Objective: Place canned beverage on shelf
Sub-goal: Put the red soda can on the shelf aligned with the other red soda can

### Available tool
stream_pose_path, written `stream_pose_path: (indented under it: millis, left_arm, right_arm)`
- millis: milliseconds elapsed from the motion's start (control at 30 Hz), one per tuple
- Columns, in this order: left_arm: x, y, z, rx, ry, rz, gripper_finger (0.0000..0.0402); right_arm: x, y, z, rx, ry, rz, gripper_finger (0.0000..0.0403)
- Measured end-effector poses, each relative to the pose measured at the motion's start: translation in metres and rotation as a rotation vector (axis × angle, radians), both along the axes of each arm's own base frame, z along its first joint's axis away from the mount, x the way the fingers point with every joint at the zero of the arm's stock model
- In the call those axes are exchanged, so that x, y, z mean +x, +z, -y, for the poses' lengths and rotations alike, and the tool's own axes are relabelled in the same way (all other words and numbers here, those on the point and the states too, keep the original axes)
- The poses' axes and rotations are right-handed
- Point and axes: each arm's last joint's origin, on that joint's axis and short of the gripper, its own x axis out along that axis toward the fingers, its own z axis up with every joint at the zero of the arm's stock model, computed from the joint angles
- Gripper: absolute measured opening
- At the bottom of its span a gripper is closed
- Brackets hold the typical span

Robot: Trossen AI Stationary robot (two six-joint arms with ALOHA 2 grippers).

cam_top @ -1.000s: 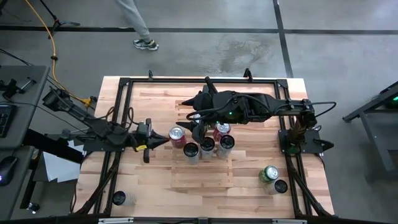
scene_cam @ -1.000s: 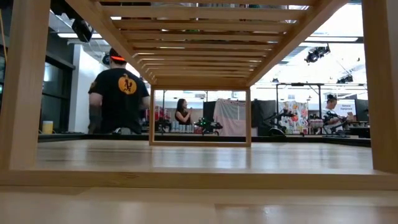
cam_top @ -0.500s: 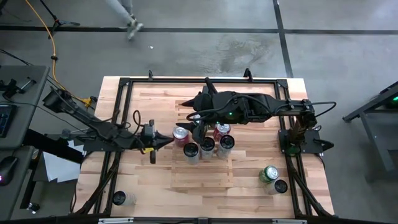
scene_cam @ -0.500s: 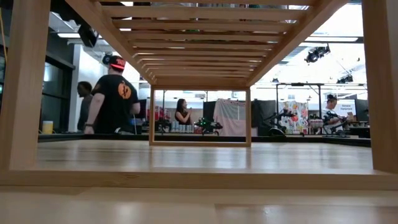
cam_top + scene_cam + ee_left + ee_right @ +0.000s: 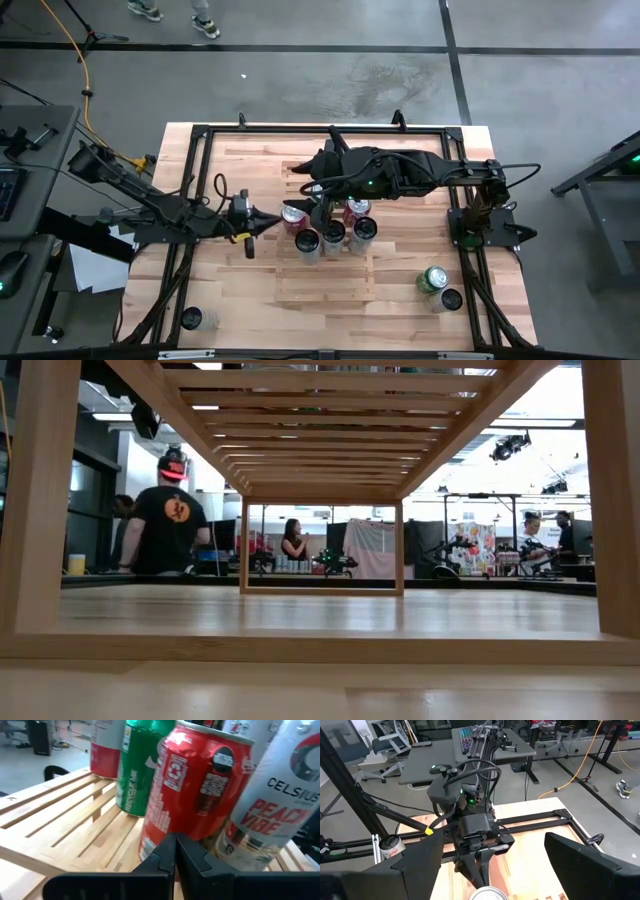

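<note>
The white "CELSIUS PEACH VIBE" can (image 5: 272,805) stands upright on the pale slatted wooden shelf (image 5: 65,815), beside a red aluminium can (image 5: 195,795) that the closed left gripper (image 5: 175,851) touches; the right gripper (image 5: 322,212) is spread open above the cans.

High cam hangs above you, looking straight down on the whole table (image 5: 250,300), both arms, plus floor round it. Low cam sits at tabletop height under the shelf (image 5: 330,420), facing level thru its frame into the room w/ people behind. Left wrist cam is v. close to the red can (image 5: 200,795) and looks across the slats; high cam shares that can cluster. Right wrist cam looks from above the shelf toward the left arm (image 5: 470,820) and desks beyond; high cam shares that arm too.
</note>
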Motion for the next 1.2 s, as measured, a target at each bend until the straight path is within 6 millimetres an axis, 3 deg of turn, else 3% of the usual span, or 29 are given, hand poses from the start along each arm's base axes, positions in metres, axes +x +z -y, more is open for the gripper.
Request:
stream_pose_path:
  millis: [867,1200]
  left_arm:
    - [0.005,0.005,-0.004,-0.033,-0.009,0.057,0.0]
    - [0.023,0.003,0.001,-0.019,0.001,0.043,0.0]
  right_arm:
    - [-0.001,-0.002,0.0,-0.011,0.003,-0.02,0.033]
    - [-0.003,0.0,0.001,-0.009,0.003,-0.017,0.033]
